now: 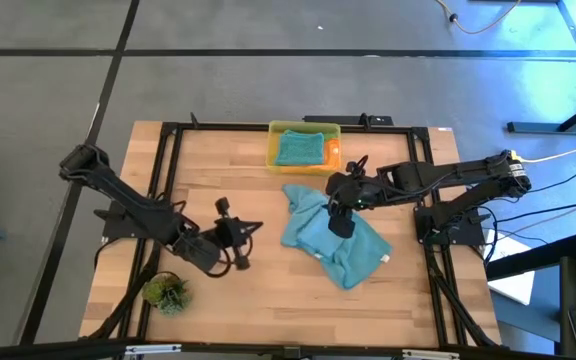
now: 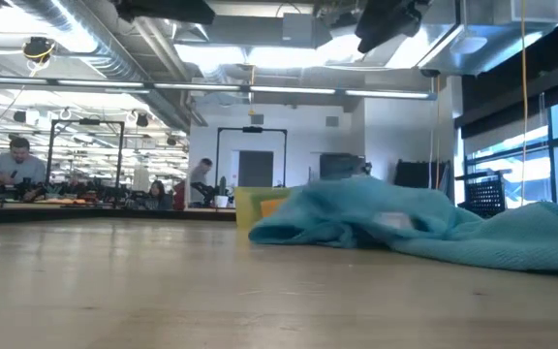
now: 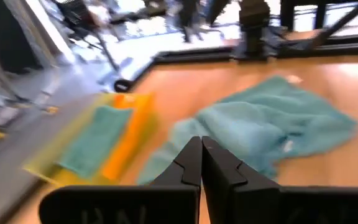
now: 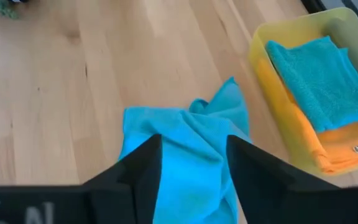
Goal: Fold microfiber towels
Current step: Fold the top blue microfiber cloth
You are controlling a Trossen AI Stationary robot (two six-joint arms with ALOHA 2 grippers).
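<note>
A teal-blue microfiber towel (image 1: 338, 242) (image 2: 405, 223) (image 4: 185, 149) lies crumpled on the wooden table, right of centre. My right gripper (image 1: 340, 224) (image 4: 194, 140) hangs open above the towel's middle; in the low view it is up at the top (image 2: 386, 24), clear of the cloth. My left gripper (image 1: 243, 232) (image 3: 201, 140) is shut on nothing and floats left of the towel (image 3: 272, 124), pointing toward it. A folded teal towel (image 1: 300, 148) (image 4: 322, 81) lies on a folded orange towel (image 4: 340, 149) inside the yellow bin (image 1: 303, 127).
The yellow bin (image 4: 260, 43) (image 3: 73, 168) stands at the table's far edge, just beyond the crumpled towel. A small green plant tuft (image 1: 166, 292) sits near the front left corner. A black frame runs around the table top. People show in the room behind.
</note>
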